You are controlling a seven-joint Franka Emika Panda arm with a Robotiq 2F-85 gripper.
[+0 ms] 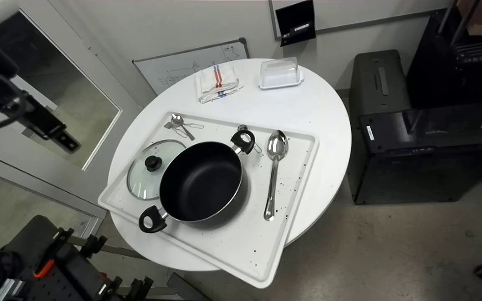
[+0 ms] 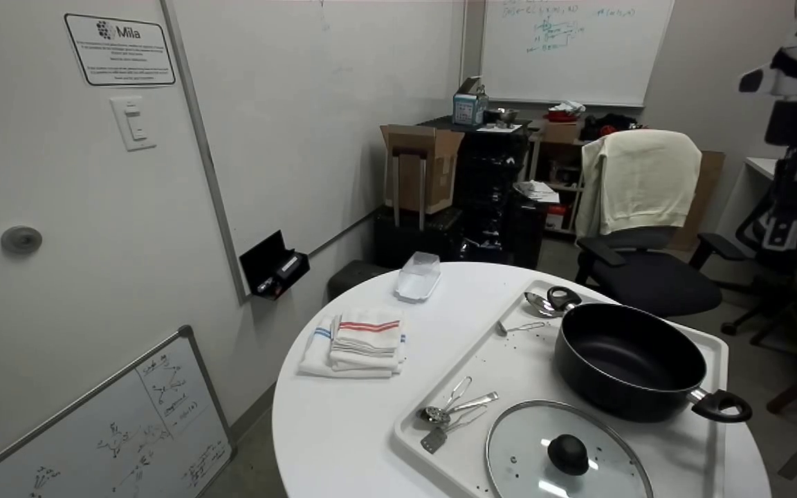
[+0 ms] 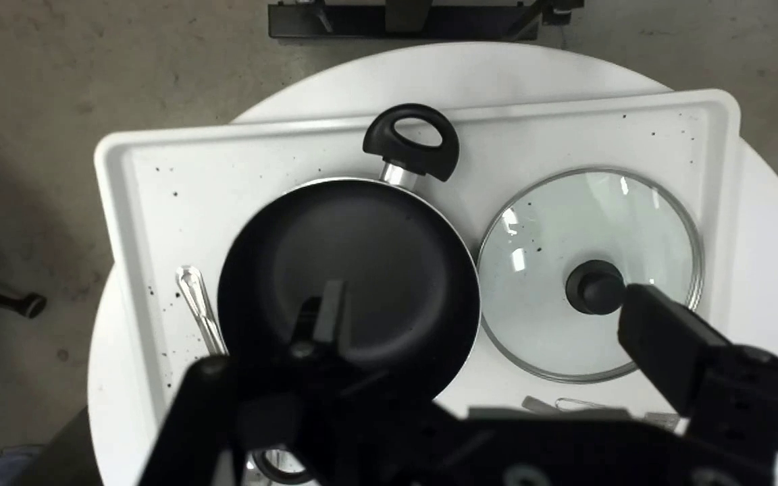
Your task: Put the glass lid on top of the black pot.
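Observation:
The black pot (image 1: 201, 184) stands uncovered on a white tray (image 1: 262, 278); it also shows in an exterior view (image 2: 627, 360) and in the wrist view (image 3: 362, 250). The glass lid (image 1: 147, 175), with a black knob, lies flat on the tray beside the pot, knob up; it also shows in an exterior view (image 2: 530, 449) and in the wrist view (image 3: 544, 223). My gripper (image 3: 487, 293) is open and empty, its fingers wide apart, high above the pot and lid. In an exterior view the gripper (image 1: 69, 142) hangs in the air left of the table.
A large metal spoon (image 1: 272, 175) lies on the tray beyond the pot. Small metal utensils (image 1: 180, 125) lie near the tray's edge. Folded towels (image 1: 218, 81) and a clear-lidded butter dish (image 1: 280, 74) stand on the round white table (image 1: 324, 108) behind the tray.

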